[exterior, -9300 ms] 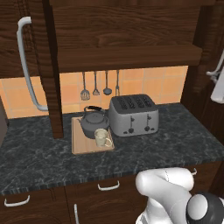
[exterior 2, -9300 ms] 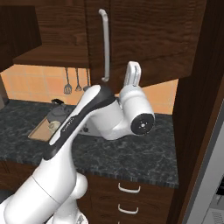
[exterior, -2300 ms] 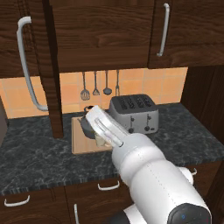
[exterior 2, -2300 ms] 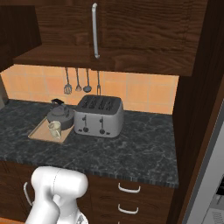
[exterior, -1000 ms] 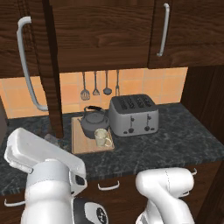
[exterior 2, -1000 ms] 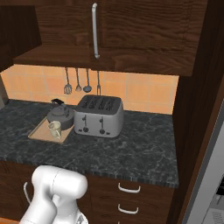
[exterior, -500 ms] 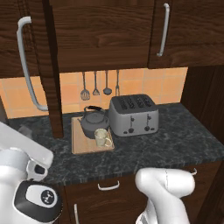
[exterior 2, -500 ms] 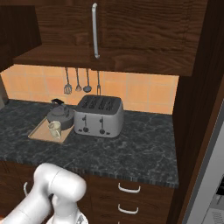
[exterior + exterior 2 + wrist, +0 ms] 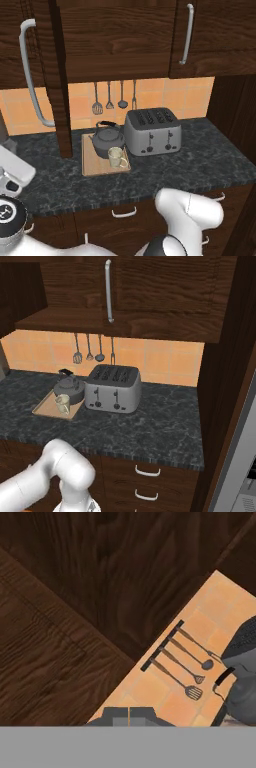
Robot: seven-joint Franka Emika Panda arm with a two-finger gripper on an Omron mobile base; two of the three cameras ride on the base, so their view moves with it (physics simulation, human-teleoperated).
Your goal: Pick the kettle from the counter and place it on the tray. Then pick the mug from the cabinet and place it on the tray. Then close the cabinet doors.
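Kitchen scene with a dark marbled stone surface under dark brown wood wall cabinets. Toward the left part of the surface, near its back edge, lies a flat light wooden tray. On the tray stands a squat dark grey kettle with an arched black handle, toward the tray's back edge. A small cream mug stands on the tray too, at its front right corner, just in front of the kettle. A boxy silver four-slot toaster sits on the surface just right of the tray, close beside the kettle. Four dark utensils hang on the orange tiled wall behind them.

Above, the left cabinet door stands swung out edge-on toward the camera, with a long silver-grey bar handle. The door on the right, with its own bar handle, lies flush with the cabinet front.

From the hand camera, the gripper fingertips are pressed together with nothing between them, pointing at wood grain and the hanging utensils, with the kettle's handle at the right edge
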